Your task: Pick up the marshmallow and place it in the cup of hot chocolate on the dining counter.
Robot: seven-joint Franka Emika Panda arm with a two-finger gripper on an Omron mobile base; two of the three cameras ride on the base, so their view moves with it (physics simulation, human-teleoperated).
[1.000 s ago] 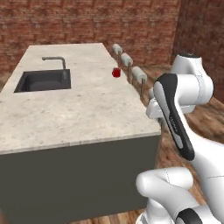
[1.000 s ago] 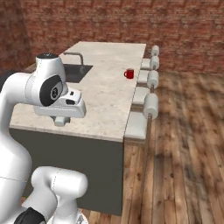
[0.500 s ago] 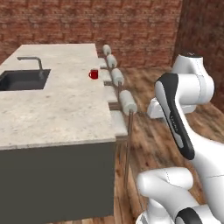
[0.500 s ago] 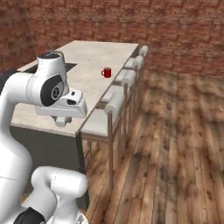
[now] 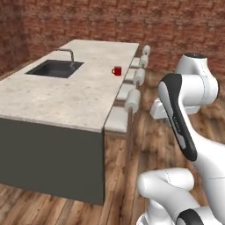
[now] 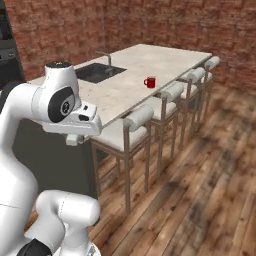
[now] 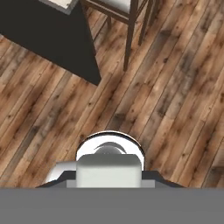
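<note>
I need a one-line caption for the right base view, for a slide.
Red cup of hot chocolate on the dining counter beside the sink, four stools alongside, white arm in front.

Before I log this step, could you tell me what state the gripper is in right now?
Gripper: shut; whether it holds anything cannot be told.

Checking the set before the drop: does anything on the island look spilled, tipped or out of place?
Nothing stands out. The red cup stands upright on the dining counter near the stool side, no spill around it; the stools line up evenly.
</note>
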